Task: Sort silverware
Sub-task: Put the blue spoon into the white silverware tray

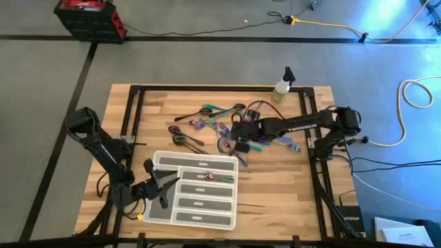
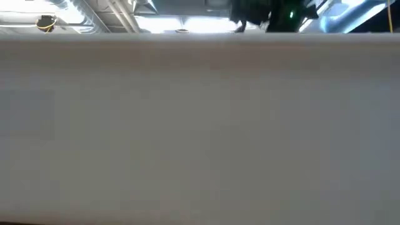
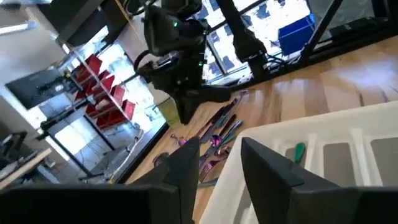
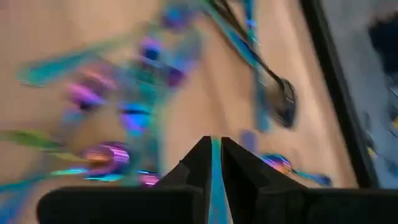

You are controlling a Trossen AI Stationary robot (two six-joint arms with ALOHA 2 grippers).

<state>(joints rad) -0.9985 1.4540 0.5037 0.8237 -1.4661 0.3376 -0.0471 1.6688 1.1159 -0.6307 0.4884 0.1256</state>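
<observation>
Between our right gripper's closed fingers sits 1 teal utensil; we should lift straight, then carry toward 7 o'clock, to the tray. Left gripper waits open.

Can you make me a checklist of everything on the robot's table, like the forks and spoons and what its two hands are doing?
Surface: wooden table with black frame rails.
Job's things: loose pile of silverware mid-table; one piece lies in the white tray.
Clutter: spray bottle at the far edge.
Grippers: right tool over the pile, shut on a slim teal piece; left tool open, at the tray's left end.
Cables: yellow cable and white cable on the floor.
Surroundings: red-and-black case on the floor; red bins on shelves beyond.
</observation>
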